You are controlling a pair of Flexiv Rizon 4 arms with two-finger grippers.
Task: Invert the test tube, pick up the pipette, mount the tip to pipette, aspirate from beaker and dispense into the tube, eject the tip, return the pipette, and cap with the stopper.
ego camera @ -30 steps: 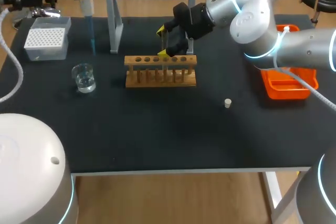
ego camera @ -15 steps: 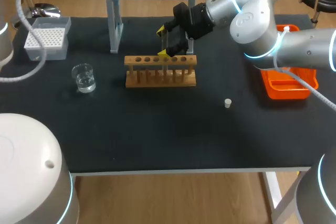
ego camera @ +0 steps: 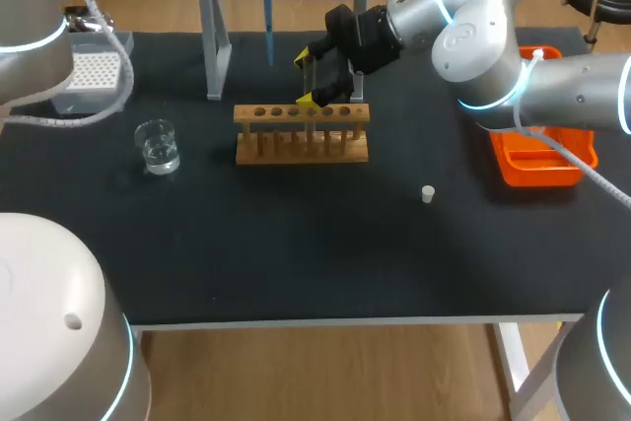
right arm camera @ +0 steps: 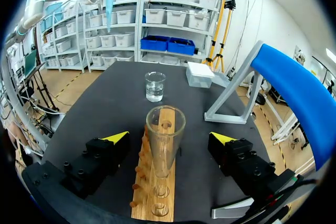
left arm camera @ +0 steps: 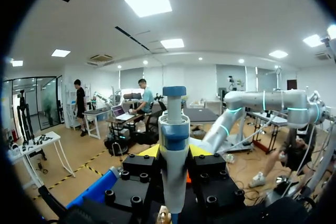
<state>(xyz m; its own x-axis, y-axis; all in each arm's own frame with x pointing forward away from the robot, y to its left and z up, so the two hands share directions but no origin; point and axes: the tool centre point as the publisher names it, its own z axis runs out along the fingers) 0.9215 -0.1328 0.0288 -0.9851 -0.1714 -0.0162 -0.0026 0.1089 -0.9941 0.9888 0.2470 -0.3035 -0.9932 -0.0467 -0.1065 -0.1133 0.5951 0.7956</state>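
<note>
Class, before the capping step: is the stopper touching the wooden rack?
Apart. The head view shows bare tabletop between the stopper and the rack.

You've got the pipette (left arm camera: 174, 174) upright btwn the left gripper (left arm camera: 174, 151) fingers, pinched from both sides. Yellow tips peek out either side of its white body, w/ a blue cap on top.
</note>
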